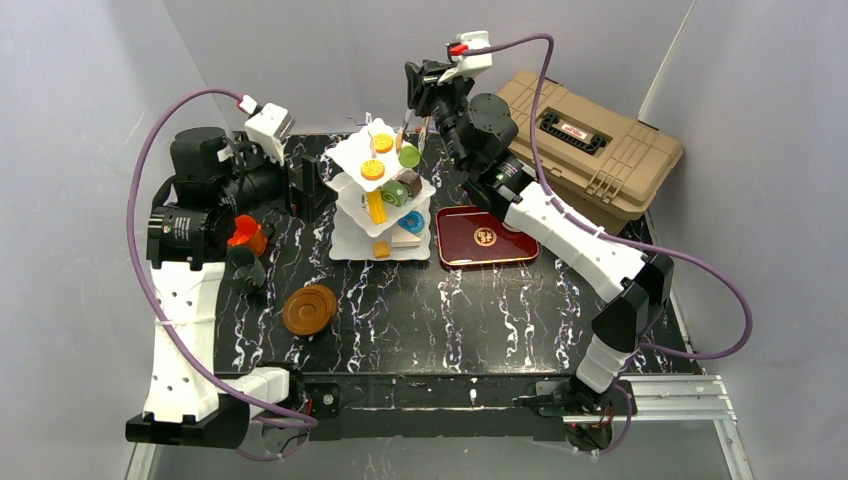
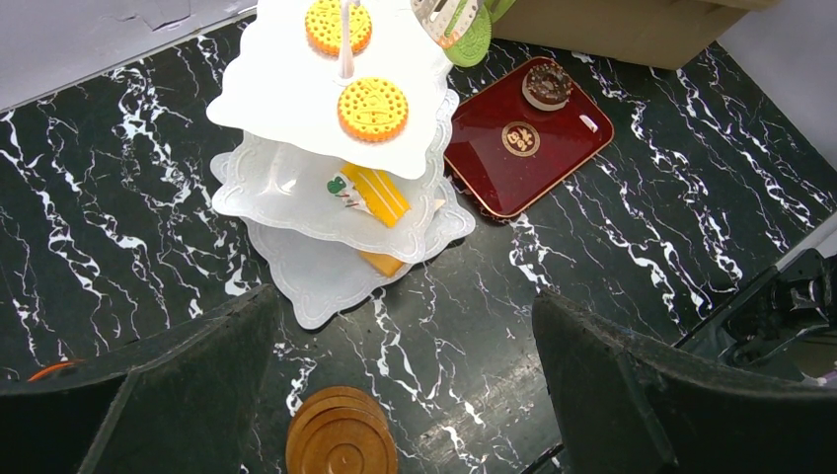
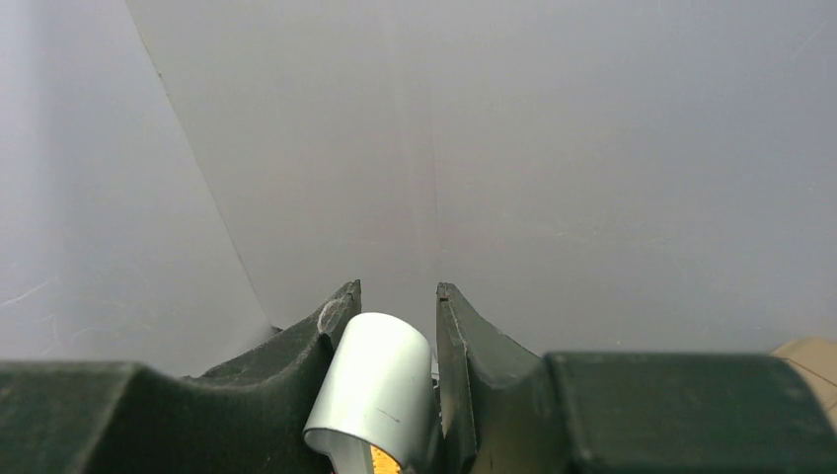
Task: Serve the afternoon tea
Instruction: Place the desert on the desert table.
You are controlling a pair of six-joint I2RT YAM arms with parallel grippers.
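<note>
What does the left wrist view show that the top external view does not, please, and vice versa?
Only the left wrist: a chocolate donut on the red tray, hidden from above by the right arm. Only the top: the dark cup and the tan toolbox's lid. Both: the white three-tier stand, the red tray and the stacked brown saucers.

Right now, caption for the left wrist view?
Open left gripper overlooks the three-tier stand, red tray and stacked brown saucers.

White three-tier stand [image 1: 348, 240], centre, pastries [image 1: 373, 169] on tiers. Red tray [image 1: 470, 250] just right. Saucer stack [image 1: 309, 309] front-left. Orange cup [image 1: 247, 236], dark cup [image 1: 246, 272] left. Tan toolbox [image 1: 600, 150] rear-right.
</note>
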